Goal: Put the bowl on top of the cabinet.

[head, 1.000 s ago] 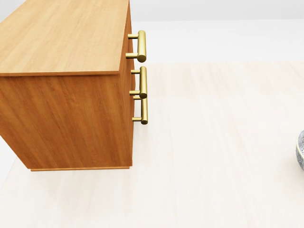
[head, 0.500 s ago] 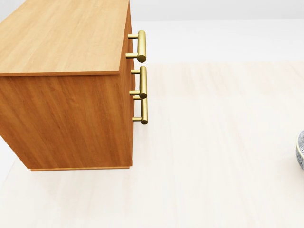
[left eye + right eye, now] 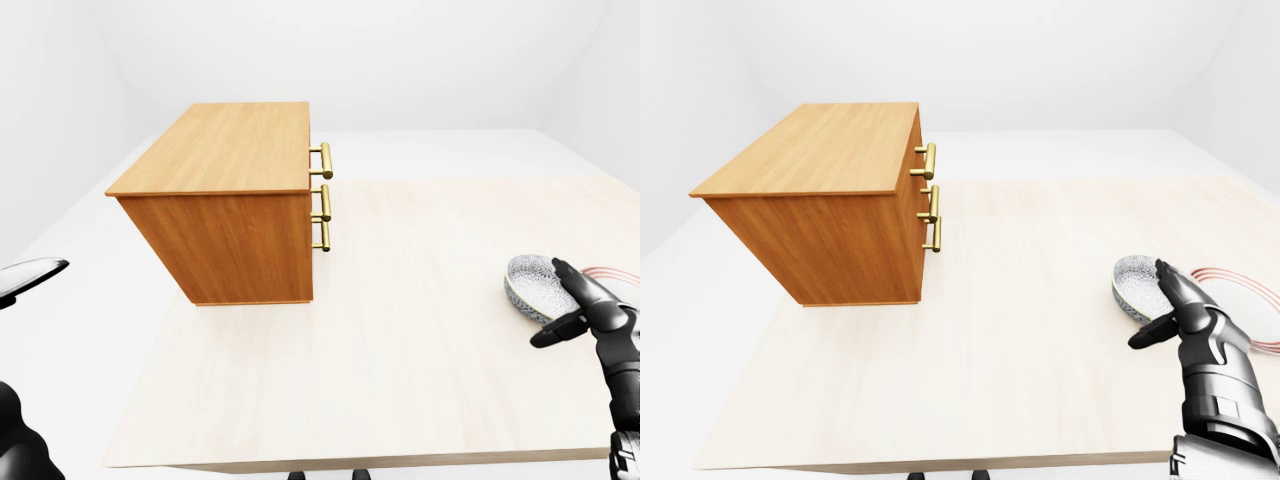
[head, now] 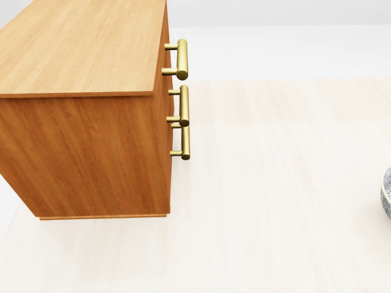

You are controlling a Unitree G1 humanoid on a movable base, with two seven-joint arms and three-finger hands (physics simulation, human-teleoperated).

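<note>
The pale wooden tabletop (image 3: 400, 350) fills most of your eye views. The oak-coloured cabinet (image 3: 225, 150) stands on its far left part. Its long axis runs near to far, its flat top is bare, and its drawer face is turned right, towards the bowl.

At the tabletop's right edge lies a flat disc with reddish rings (image 3: 1240, 285). Just left of it is the bowl (image 3: 1132, 282), well apart from the cabinet. The bowl is round, so it has no long axis. Its mouth faces up and its rim looks slightly tipped, though you cannot be sure of that from here. It is white with a fine blue-grey speckled pattern inside and out. The head view catches only a sliver of it at the right edge.

Your right hand (image 3: 1185, 312) comes up from the near right on a grey forearm (image 3: 1225, 400). Its fingers (image 3: 1162, 272) are spread wide and reach up and left across the bowl's near rim, closed on nothing. Whether they touch the bowl cannot be told.

Your left hand (image 3: 30, 278) shows only as a dark sliver at the left edge of the left-eye view, so you cannot tell how its fingers are set.

Three brass bar handles (image 3: 324, 160) sit on the cabinet's drawer face.
</note>
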